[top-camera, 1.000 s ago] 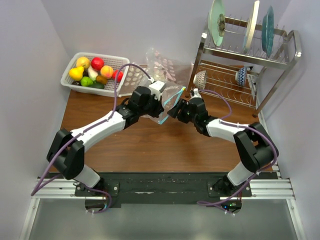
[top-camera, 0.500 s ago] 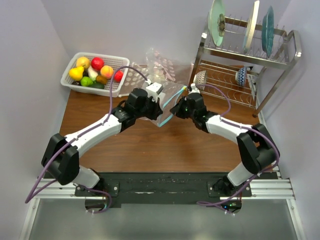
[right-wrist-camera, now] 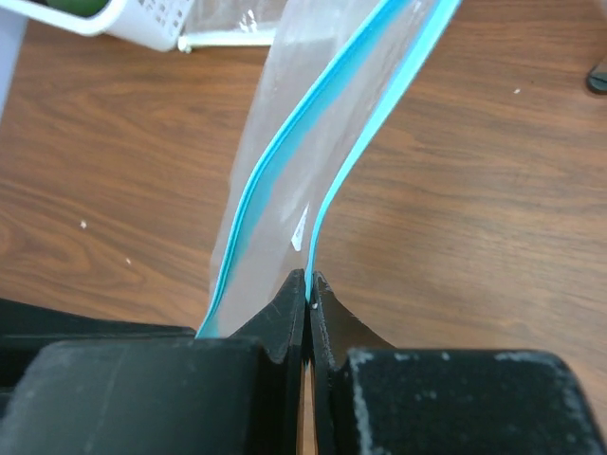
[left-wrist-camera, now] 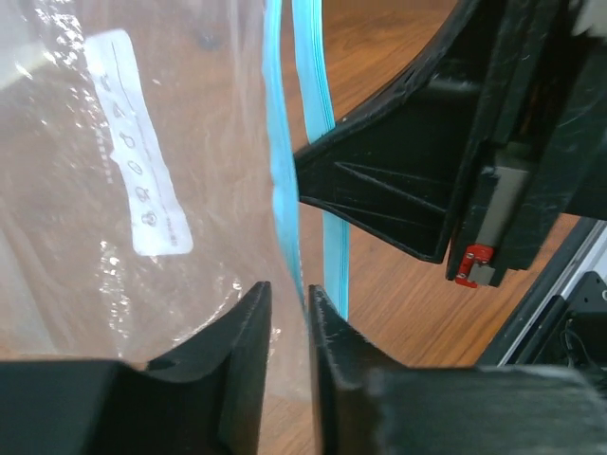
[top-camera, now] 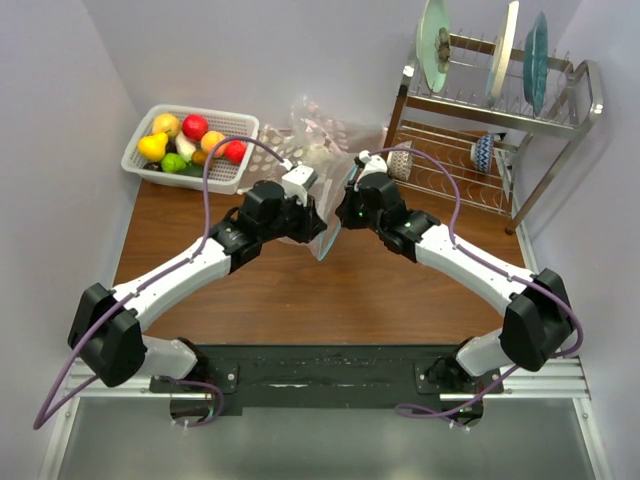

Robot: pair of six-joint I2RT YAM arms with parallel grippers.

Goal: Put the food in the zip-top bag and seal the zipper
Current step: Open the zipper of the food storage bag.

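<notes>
The zip-top bag hangs between my two grippers above the table's middle, mouth open. Its zipper shows as two separated light-blue strips. My right gripper is shut on the right-hand strip. My left gripper has its jaws slightly apart, with the other strip and clear film running into the narrow gap. From above, the left gripper and right gripper face each other closely. The food lies in the white basket at the back left.
A metal dish rack with plates and bowls stands at the back right. Other crumpled clear bags lie behind the grippers. The basket's corner shows at the top left of the right wrist view.
The right gripper closed on one zipper strip and rose and turned. The left jaws parted a little. Both arms carried the bag upward.
</notes>
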